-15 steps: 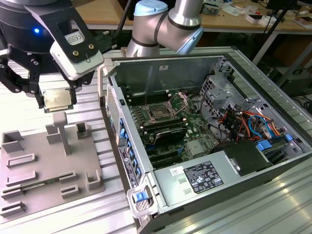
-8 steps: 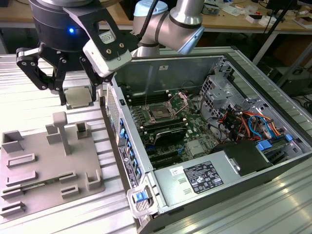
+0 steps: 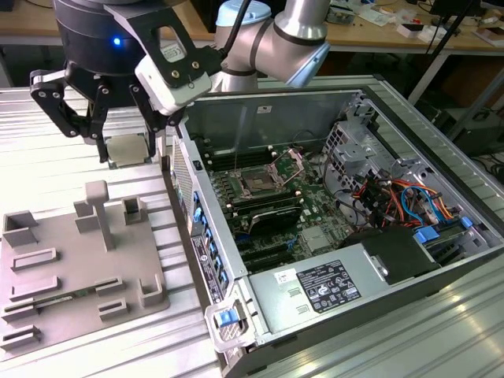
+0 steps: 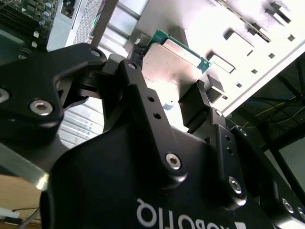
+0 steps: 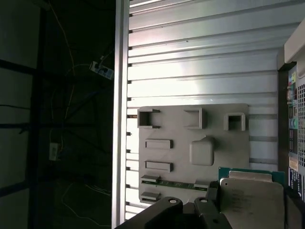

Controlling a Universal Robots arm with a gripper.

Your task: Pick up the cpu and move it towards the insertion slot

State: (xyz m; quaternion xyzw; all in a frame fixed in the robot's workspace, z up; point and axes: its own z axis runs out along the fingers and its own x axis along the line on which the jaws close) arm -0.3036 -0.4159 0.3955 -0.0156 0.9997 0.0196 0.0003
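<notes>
Aloft, black fingers (image 4: 193, 106) clamp the thin square silvery cpu (image 4: 169, 62) by its edges.

Ribbed metal tabletop (image 3: 39, 157), wooden workbench (image 3: 354, 33) behind (cluttered)

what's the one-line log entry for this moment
gripper: shut on thin square silvery-topped cpu | cpu: in air beside open computer case, over ribbed metal table | square metal-framed insertion slot: inside case, not reached

Cpu (image 5: 251, 198): silvery top, green edge, clamped in black gripper (image 5: 252, 212). Beyond the fingertips: grey fixture plate (image 5: 190, 143) with raised holders, on ribbed metal table (image 5: 190, 62). Computer case (image 5: 291, 119) just beside.
</notes>
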